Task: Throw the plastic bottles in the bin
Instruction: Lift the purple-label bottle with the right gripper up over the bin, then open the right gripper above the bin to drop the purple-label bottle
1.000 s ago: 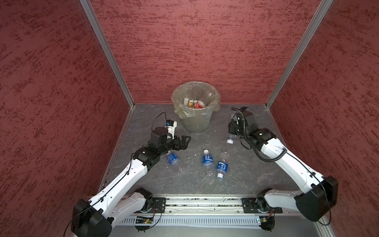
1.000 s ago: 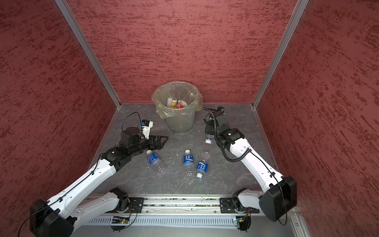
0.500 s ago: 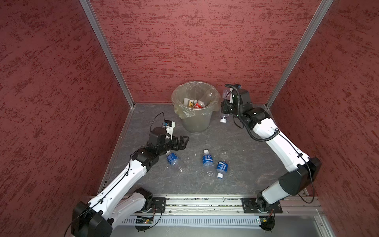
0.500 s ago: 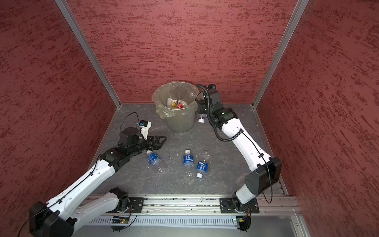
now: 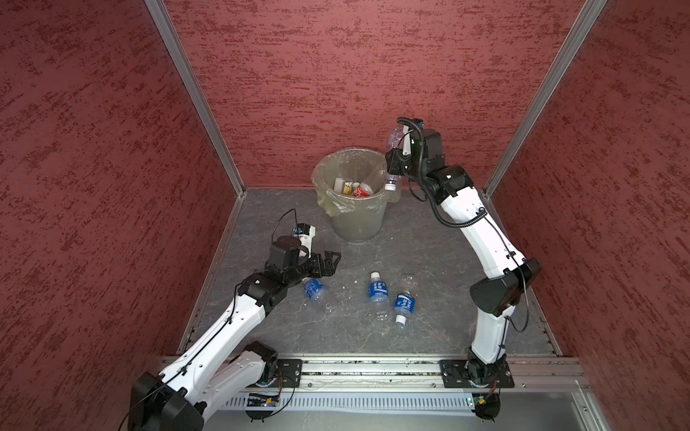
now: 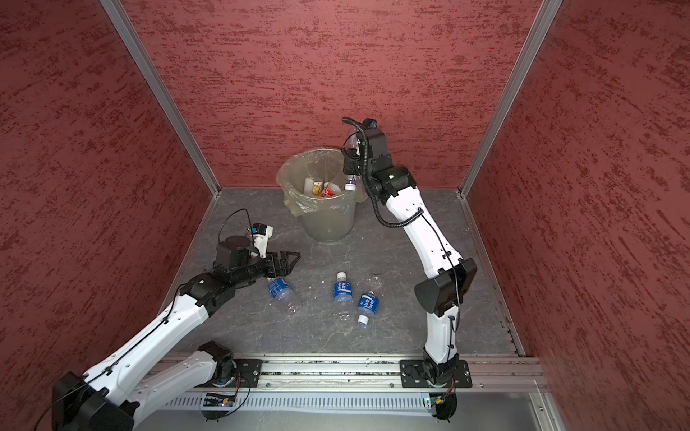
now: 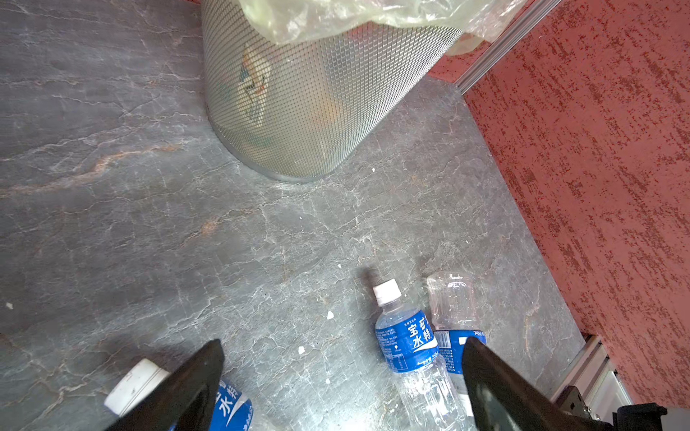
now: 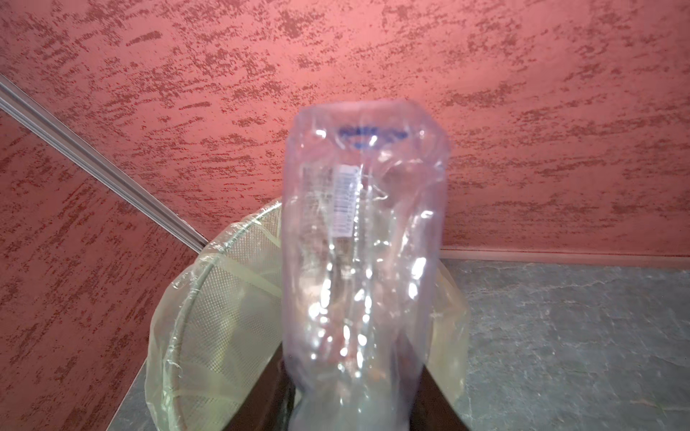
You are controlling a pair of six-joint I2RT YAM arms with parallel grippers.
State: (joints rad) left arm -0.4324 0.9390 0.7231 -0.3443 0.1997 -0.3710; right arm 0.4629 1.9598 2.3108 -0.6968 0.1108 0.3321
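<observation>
The bin (image 5: 354,224) (image 6: 328,224), a mesh bucket lined with a yellowish bag, stands at the back with some rubbish (image 5: 358,188) inside. My right gripper (image 5: 394,164) (image 8: 354,392) is shut on a clear plastic bottle (image 8: 364,261), held upright with its white cap (image 5: 390,185) pointing down over the bin's right rim. Three blue-labelled bottles lie on the floor (image 5: 315,291), (image 5: 378,293), (image 5: 405,304). My left gripper (image 5: 332,263) (image 7: 343,345) hangs open just above the leftmost one (image 7: 231,406), holding nothing.
Red textured walls with aluminium corner posts (image 5: 194,93) close in the grey stone floor (image 5: 429,242) on three sides. A metal rail (image 5: 373,369) carrying both arm bases runs along the front edge.
My right arm has lifted the clear bottle from near the floor, up and leftward, to over the bin's right rim. The left arm has barely moved.
</observation>
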